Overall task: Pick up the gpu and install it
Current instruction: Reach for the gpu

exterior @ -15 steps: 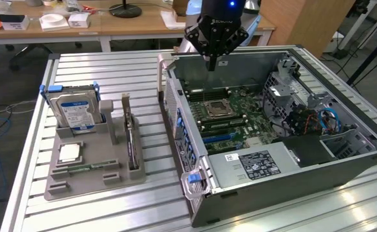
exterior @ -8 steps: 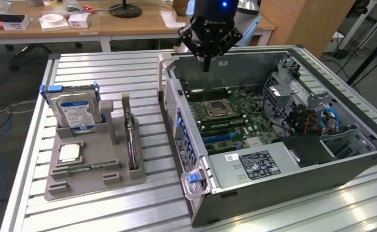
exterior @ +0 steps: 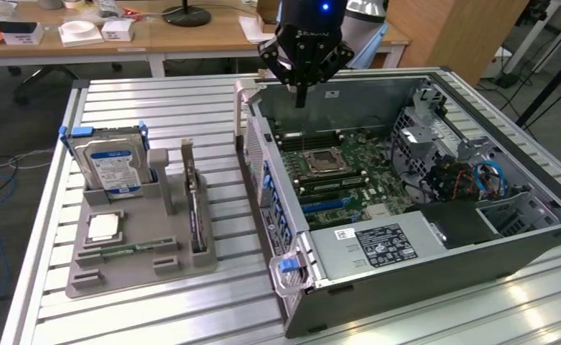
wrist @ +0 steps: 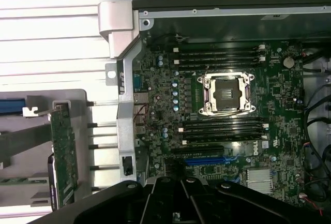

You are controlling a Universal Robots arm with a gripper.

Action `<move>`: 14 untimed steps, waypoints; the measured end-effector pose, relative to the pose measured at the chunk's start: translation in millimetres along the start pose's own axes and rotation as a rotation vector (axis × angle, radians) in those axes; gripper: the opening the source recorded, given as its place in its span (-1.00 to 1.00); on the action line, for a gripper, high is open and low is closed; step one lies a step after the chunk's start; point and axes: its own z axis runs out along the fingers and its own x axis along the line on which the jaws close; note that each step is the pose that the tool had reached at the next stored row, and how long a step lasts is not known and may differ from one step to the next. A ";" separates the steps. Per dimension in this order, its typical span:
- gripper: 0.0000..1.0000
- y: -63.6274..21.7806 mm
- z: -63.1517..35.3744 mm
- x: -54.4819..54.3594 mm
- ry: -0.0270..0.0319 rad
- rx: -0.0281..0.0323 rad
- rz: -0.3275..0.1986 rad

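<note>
The gpu (exterior: 194, 205) stands on its thin edge in a slot of the gray holder (exterior: 127, 269) on the desk (exterior: 146, 108). It is just beside the open computer case (exterior: 510, 237), on the exterior view's left, and the hard drive (exterior: 114, 164) stands in the same holder, farther to that side. You should think of this card as light and stiff, but easy to hurt. It is a thin flat board covered in tiny parts, so a hard squeeze or a bump could crack something. The green flat face looks uneven, so it may slip if you hold it too softly. The best place to hold it looks like the top edge that sticks up out of the holder, with one finger on each flat face, away from the silver metal end (wrist: 39, 112). Your pincer (exterior: 302, 99) is pressed shut and holds nothing. It hangs over the far side of the case, pointing straight down at the green board (exterior: 357, 172) inside. It is well apart from the gpu and touches nothing.
</note>
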 end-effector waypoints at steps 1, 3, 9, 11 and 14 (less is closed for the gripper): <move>-0.79 0.0 0.0 0.0 0.0000 0.0001 0.000; -0.79 0.0 0.0 0.0 0.0000 0.0000 0.000; -0.79 -0.2 0.4 2.1 0.0000 0.0000 0.000; -0.79 -0.3 0.6 3.1 0.0000 0.0000 0.000; -0.79 -0.4 0.9 4.8 0.0000 0.0000 0.000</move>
